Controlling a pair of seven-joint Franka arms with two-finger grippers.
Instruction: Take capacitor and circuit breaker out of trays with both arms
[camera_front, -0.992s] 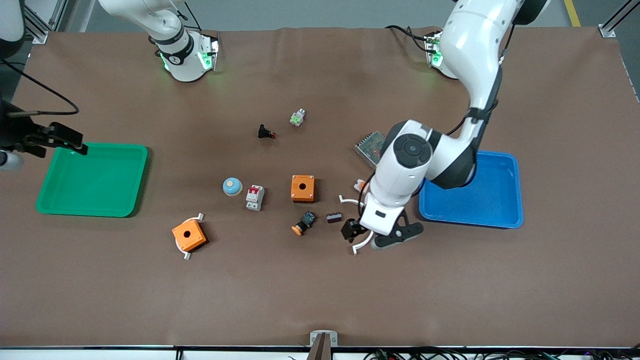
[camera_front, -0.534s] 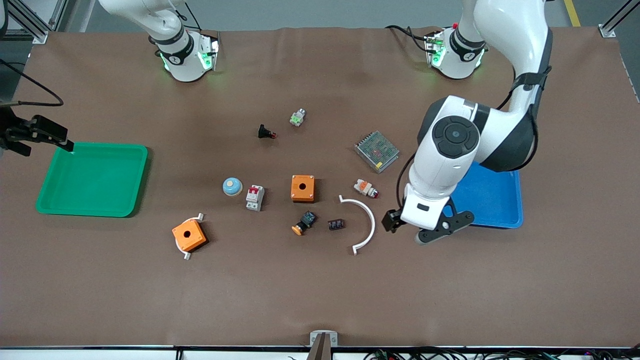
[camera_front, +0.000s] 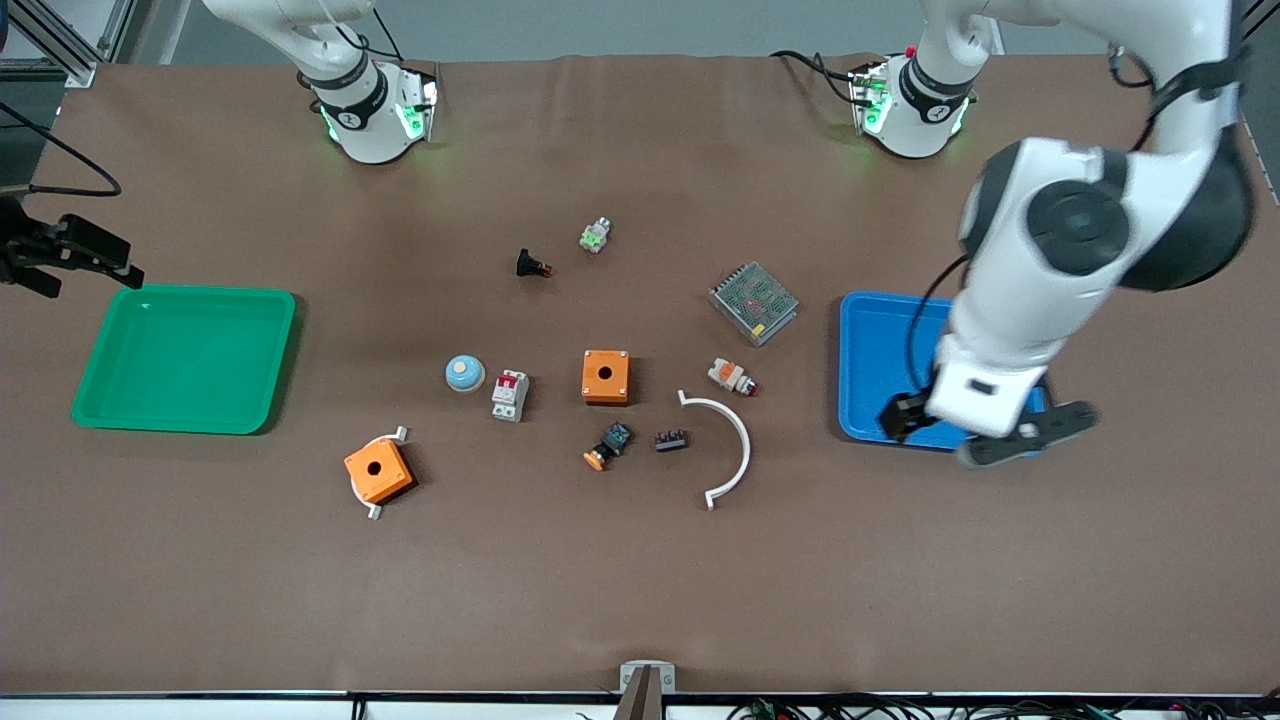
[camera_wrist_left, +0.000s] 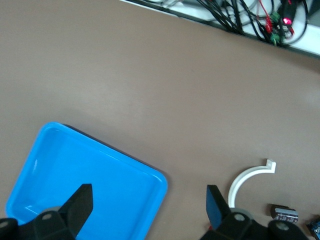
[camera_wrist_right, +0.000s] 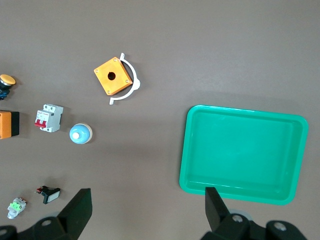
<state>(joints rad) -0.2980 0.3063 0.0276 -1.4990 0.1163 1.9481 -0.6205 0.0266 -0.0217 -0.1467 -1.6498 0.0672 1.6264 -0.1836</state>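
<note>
The capacitor (camera_front: 670, 439), a tiny dark block, lies on the table beside the black-and-blue push button (camera_front: 607, 445); it also shows in the left wrist view (camera_wrist_left: 284, 214). The breaker (camera_front: 509, 394), white-grey with red levers, lies beside a blue dome (camera_front: 465, 373); it also shows in the right wrist view (camera_wrist_right: 48, 117). My left gripper (camera_front: 905, 415) (camera_wrist_left: 148, 210) is open and empty over the near corner of the blue tray (camera_front: 860, 360) (camera_wrist_left: 150, 175). My right gripper (camera_front: 70, 255) (camera_wrist_right: 145, 210) is open and empty, over the table beside the green tray (camera_front: 185, 420) (camera_wrist_right: 240, 192).
Two orange boxes (camera_front: 605, 377) (camera_front: 378, 472), a white arc (camera_front: 735, 450), a mesh-topped module (camera_front: 754, 302), a white-orange cylinder (camera_front: 732, 376), a black part with red tip (camera_front: 533, 266) and a small green-white part (camera_front: 595, 235) lie around the table's middle.
My left gripper has swung away from the capacitor and the white arc to over the blue tray, holding nothing. The capacitor stays on the table. My right gripper has drifted slightly off the green tray.
</note>
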